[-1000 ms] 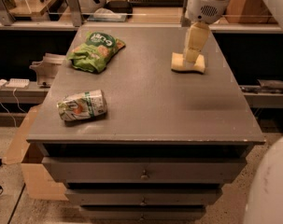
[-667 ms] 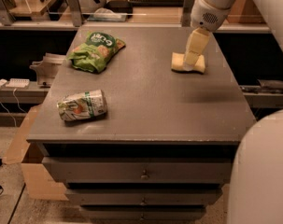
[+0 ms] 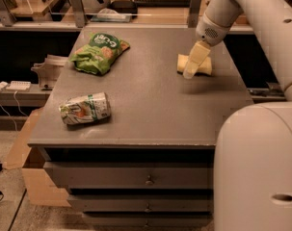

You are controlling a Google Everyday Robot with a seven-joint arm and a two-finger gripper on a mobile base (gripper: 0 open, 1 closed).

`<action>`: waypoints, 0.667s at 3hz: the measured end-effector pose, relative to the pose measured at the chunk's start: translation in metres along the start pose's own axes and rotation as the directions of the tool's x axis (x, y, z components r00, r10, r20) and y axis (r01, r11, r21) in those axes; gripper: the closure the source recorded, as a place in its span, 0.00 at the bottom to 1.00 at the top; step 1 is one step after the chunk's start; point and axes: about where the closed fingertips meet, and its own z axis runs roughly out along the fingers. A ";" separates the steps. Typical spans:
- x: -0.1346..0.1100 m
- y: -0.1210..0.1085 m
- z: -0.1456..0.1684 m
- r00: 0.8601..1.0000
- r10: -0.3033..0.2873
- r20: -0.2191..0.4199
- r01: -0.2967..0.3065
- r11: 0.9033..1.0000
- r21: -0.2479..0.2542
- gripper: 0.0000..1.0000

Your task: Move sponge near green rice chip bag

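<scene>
The pale yellow sponge (image 3: 204, 65) lies flat at the back right of the grey table (image 3: 150, 105). The gripper (image 3: 192, 65) hangs from the arm at the upper right and is just over the sponge's left half, partly covering it. The green rice chip bag (image 3: 99, 52) lies at the back left of the table, far from the sponge.
A white-and-green packet with orange marks (image 3: 85, 109) lies at the front left of the table. The robot's white body (image 3: 258, 167) fills the lower right. Shelves with clutter run behind the table. Drawers sit below the table top.
The arm has swung down and towards the front; the gripper now hangs lower over the sponge's left part. The sponge and both bags have not moved.
</scene>
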 end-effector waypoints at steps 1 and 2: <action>0.010 -0.012 0.019 0.999 0.049 -0.011 -0.049 0.999 -0.009 0.00; 0.019 -0.019 0.030 0.997 0.077 -0.019 -0.077 0.997 -0.011 0.17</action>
